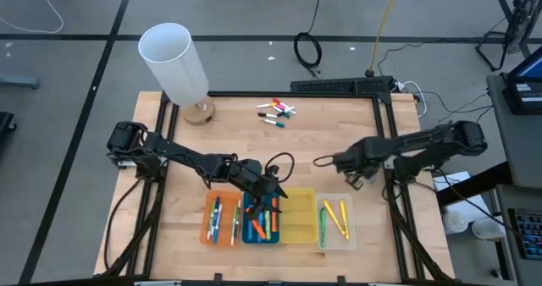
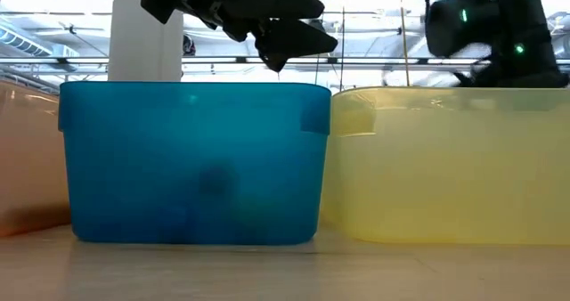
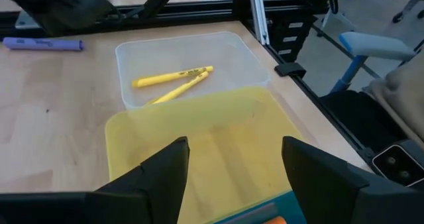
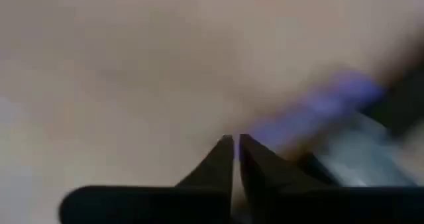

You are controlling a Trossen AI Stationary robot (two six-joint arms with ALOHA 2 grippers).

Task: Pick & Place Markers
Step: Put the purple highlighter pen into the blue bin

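My left gripper (image 1: 273,189) is open and holds nothing. It hovers over the blue tray (image 1: 261,227), at its border with the yellow tray (image 3: 199,138); the low view shows it (image 2: 287,50) above the blue tray's rim (image 2: 191,87). Markers lie in the orange tray (image 1: 220,220), the blue tray and the clear tray (image 1: 337,222), where two yellow ones (image 3: 173,78) show. A loose cluster of markers (image 1: 278,111) lies near the table's far edge. My right gripper (image 1: 322,161) is shut, low over the table, beside a purple marker (image 3: 43,44) lying flat. My right gripper (image 4: 233,148) has its shut fingertips just beside the purple marker (image 4: 318,105), which lies on the table. Whether they touch it I cannot tell.
A tall white cylinder on a wooden base (image 1: 178,57) stands at the far left corner. A black cable loop (image 1: 279,162) lies behind the trays. A black bar (image 1: 343,85) and the table's frame rails (image 1: 385,151) line the far and right edges.
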